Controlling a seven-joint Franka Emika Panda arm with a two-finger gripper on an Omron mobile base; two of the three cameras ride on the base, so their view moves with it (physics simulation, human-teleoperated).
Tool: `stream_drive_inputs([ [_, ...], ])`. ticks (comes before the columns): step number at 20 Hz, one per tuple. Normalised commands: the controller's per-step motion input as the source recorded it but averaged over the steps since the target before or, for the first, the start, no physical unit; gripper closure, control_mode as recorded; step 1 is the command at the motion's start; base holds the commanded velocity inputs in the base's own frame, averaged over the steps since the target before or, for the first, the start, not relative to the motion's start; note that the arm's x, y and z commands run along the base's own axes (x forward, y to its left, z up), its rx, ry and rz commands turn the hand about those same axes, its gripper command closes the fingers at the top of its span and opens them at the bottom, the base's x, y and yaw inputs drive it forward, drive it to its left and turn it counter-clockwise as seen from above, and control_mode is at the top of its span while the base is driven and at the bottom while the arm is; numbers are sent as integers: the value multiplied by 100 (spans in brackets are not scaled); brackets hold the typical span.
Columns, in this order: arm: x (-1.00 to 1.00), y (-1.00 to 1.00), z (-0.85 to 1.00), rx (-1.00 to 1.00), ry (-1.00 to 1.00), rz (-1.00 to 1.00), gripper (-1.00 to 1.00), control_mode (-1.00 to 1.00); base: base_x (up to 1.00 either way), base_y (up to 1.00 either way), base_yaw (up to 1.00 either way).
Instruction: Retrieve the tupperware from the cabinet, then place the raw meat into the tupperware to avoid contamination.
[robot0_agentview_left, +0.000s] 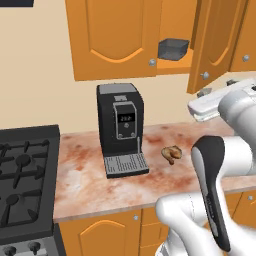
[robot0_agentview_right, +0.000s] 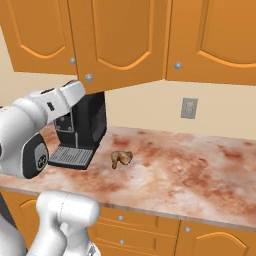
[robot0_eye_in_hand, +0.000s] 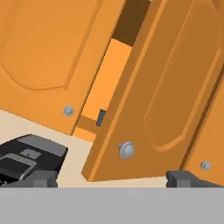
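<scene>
Left base view shows the tall orange wooden cabinet (robot0_agentview_left: 120, 40) with its right arched-panel door (robot0_agentview_left: 216, 42) swung open, above the marbled reddish tabletop (robot0_agentview_left: 90, 170). The small dark grey rectangular tupperware (robot0_agentview_left: 173, 48) sits on the orange shelf inside, near the opening's left edge. The small lumpy tan-brown raw meat (robot0_agentview_left: 172, 153) lies on the tabletop, right of the tall black coffee machine (robot0_agentview_left: 121, 129). In the hand view the pincer (robot0_eye_in_hand: 113, 178) has its fingers wide apart, holding nothing. I judge the reach should pass left of the open door, level with the shelf, and straddle the box's walls before closing.
</scene>
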Motion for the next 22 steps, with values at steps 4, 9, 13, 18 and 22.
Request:
stream_drive_inputs([
  [4,-33,33,5,-39,5,0,-100,-100,0,0,0],
  [9,-14,45,11,-36,7,0,-100,-100,0,0,0],
  [13,0,52,7,-32,13,-1,-100,-100,0,0,0],
  [18,0,39,0,-34,19,-4,-100,-100,0,0,0],
  [22,0,20,0,-33,18,-9,-100,-100,0,0,0],
])
